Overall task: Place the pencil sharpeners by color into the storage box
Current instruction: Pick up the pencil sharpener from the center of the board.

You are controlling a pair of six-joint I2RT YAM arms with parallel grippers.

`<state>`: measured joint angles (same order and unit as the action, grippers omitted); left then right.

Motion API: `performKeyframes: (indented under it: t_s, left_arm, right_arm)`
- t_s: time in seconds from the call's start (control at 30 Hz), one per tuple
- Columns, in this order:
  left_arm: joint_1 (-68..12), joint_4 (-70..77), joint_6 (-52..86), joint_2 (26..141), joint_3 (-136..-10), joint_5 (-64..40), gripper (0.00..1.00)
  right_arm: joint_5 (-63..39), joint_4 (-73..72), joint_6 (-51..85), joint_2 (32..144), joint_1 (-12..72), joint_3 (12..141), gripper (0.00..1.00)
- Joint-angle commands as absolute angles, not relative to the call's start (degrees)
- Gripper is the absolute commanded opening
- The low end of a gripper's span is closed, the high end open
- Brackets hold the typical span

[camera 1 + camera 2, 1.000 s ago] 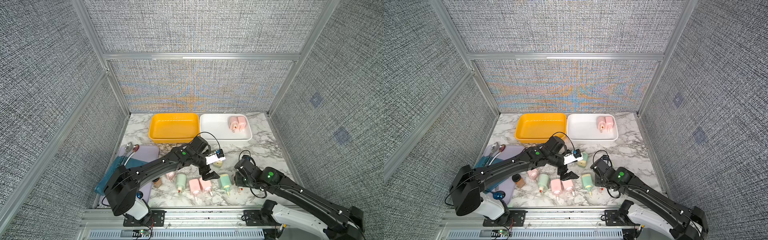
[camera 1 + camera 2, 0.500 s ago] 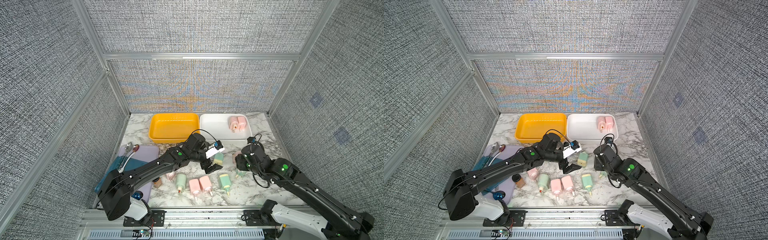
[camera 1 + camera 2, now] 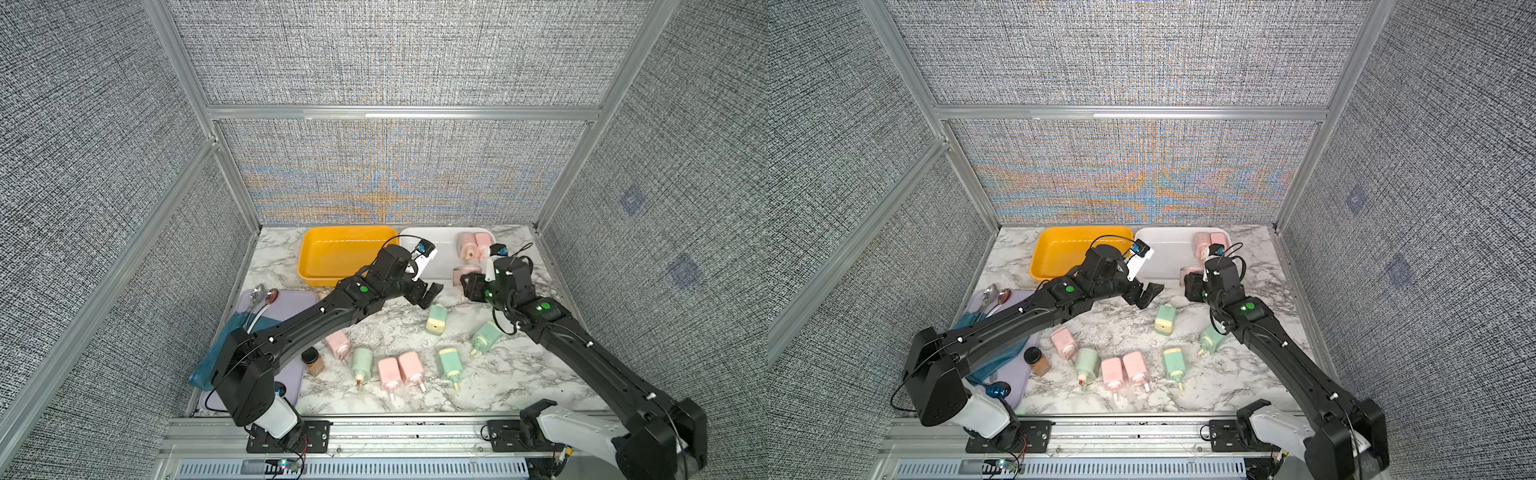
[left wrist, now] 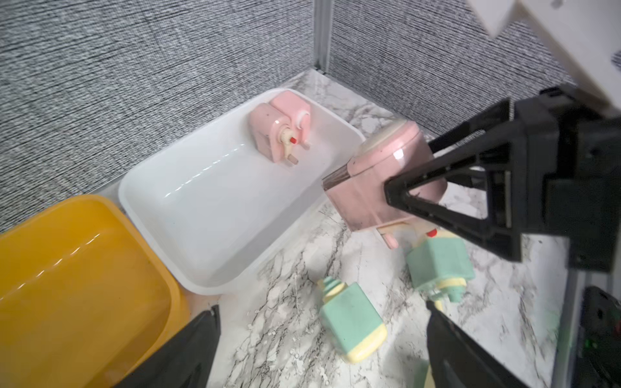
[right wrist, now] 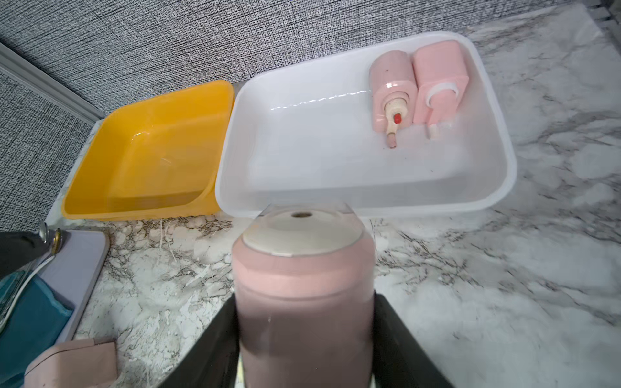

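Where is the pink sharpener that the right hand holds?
Right of centre in a top view, the pink sharpener is clamped in the right hand at the white tray's near rim, not yet inside.

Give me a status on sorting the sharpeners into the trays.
Done: two boxy pink plastic sharpeners lie in the white plastic tray. In hand: the right tool is shut on a third pink sharpener by that tray's near rim. To do: three pink sharpeners and four mint green sharpeners lie on the marble table, the yellow plastic tray holds nothing, and the left tool hangs open and empty.
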<state>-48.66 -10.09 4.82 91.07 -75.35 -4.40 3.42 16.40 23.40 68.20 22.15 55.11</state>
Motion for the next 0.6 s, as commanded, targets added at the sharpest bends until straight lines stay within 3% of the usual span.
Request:
performKeyframes:
  t_s: [0.0, 0.27, 0.57]
  left_arm:
    - [-48.5, -11.9, 9.8, 94.5, -78.1, 5.7, 1.00]
    - [-46.3, -25.1, 15.0, 105.3, -91.8, 12.3, 1.00]
    - [-42.5, -28.5, 21.1, 112.5, -98.9, 10.3, 1.00]
  right_arm:
    - [-2.0, 12.4, 20.0, 72.4, 20.0, 58.1, 0.00]
    - [-2.3, 14.4, 18.8, 83.1, 16.4, 65.4, 0.00]
    - [2.2, 21.2, 16.0, 96.1, 16.1, 80.2, 0.00]
